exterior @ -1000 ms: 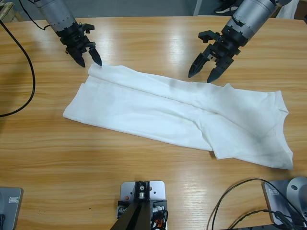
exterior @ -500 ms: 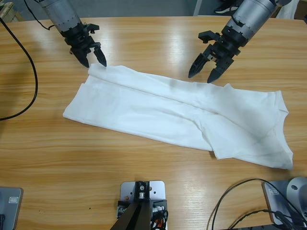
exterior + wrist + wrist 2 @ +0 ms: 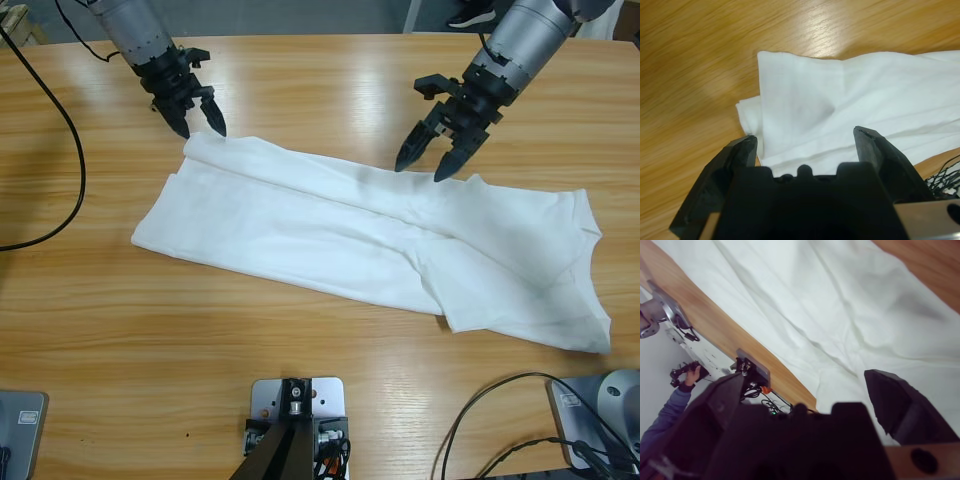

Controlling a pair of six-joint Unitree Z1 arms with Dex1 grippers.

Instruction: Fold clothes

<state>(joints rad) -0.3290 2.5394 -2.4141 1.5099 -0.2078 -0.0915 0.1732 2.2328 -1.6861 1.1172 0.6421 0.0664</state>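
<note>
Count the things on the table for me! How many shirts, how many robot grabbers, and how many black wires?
White T-shirt: 1
Robot grippers: 2, the left gripper and the right gripper, both open
Black cables: 2, one at the table's left edge, one at its bottom right
Total: 5

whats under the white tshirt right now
Only the wooden table shows around the T-shirt, which lies flat, folded lengthwise. Both open grippers, left and right, hover at its far edge. Anything beneath is covered.

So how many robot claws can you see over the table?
2. The left gripper is open above the T-shirt corner at one end; the right gripper is open over its far edge near the middle.
</note>
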